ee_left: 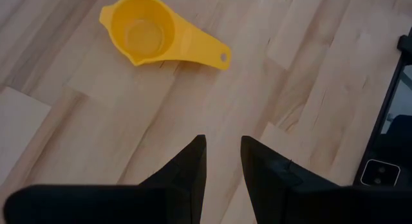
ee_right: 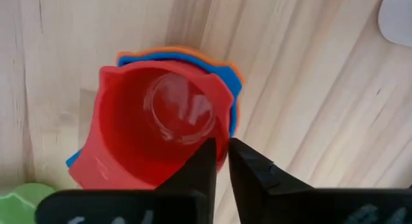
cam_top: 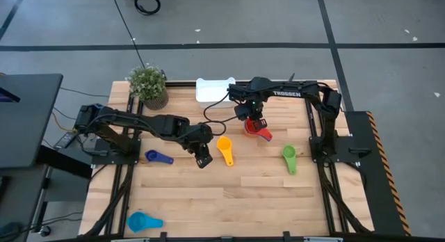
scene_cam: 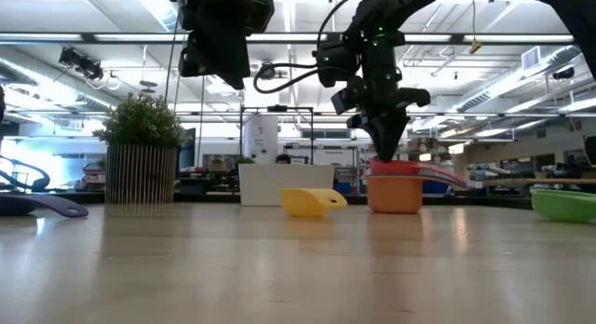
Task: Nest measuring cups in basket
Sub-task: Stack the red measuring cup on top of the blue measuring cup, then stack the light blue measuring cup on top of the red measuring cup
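A red measuring cup (ee_right: 148, 121) sits nested in a blue cup (ee_right: 235, 90) and an orange cup (scene_cam: 395, 195); the stack stands on its base on the table (cam_top: 257, 128). My right gripper (ee_right: 223, 156) points down over the red cup's rim with a narrow gap between its fingers. My left gripper (ee_left: 223, 159) hangs open and bare above the table, beside a yellow cup (ee_left: 154, 38) lying bowl up. A green cup (cam_top: 289, 158), a dark blue cup (cam_top: 158, 157) and a light blue cup (cam_top: 142, 221) lie apart. The white basket (cam_top: 213, 90) stands at the far edge. My right gripper straddles the red cup's rim (ee_right: 222, 135) from above, one finger inside the bowl and one outside. Whether the fingers touch the rim I cannot tell. The cup stays upright in the stack on the table.
A potted plant (cam_top: 148, 85) stands at the far left corner, beside the basket. Bare wood lies between the yellow cup and the table's near edge (cam_top: 229, 228). Metal rails (cam_top: 327, 193) run along the table's left and right sides.
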Robot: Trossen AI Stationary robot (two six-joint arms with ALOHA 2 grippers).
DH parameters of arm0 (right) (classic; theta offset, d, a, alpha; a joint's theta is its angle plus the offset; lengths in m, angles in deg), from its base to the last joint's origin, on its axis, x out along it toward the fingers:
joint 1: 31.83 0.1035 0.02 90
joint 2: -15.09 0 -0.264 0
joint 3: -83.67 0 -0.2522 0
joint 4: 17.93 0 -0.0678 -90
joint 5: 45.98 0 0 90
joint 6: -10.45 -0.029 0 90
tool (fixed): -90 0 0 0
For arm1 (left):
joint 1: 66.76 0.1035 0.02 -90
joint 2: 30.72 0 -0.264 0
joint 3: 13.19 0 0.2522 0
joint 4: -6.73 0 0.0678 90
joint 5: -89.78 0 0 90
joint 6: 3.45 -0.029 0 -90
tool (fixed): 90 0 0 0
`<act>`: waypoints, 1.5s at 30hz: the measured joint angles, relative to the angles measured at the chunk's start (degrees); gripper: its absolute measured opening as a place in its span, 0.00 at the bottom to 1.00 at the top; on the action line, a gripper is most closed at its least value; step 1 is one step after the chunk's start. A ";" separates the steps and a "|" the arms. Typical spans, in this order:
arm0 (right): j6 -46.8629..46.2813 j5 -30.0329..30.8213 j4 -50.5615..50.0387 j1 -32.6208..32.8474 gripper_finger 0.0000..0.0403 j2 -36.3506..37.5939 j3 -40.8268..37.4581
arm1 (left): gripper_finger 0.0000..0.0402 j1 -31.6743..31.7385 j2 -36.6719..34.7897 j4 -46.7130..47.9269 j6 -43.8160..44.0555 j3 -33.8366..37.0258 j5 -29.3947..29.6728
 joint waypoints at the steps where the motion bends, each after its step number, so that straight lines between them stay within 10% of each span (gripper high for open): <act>1: 0.05 -0.01 -0.01 0.00 0.08 0.00 0.00 | 0.26 0.00 0.00 0.00 0.00 0.00 0.00; 25: -0.07 -0.23 -4.29 4.33 0.16 2.99 1.47 | 0.26 0.13 -3.46 0.90 -2.84 0.02 0.03; 45: -13.18 -0.85 -9.69 15.00 0.15 3.17 31.50 | 0.26 -3.00 -17.94 14.93 -8.16 -0.01 -5.95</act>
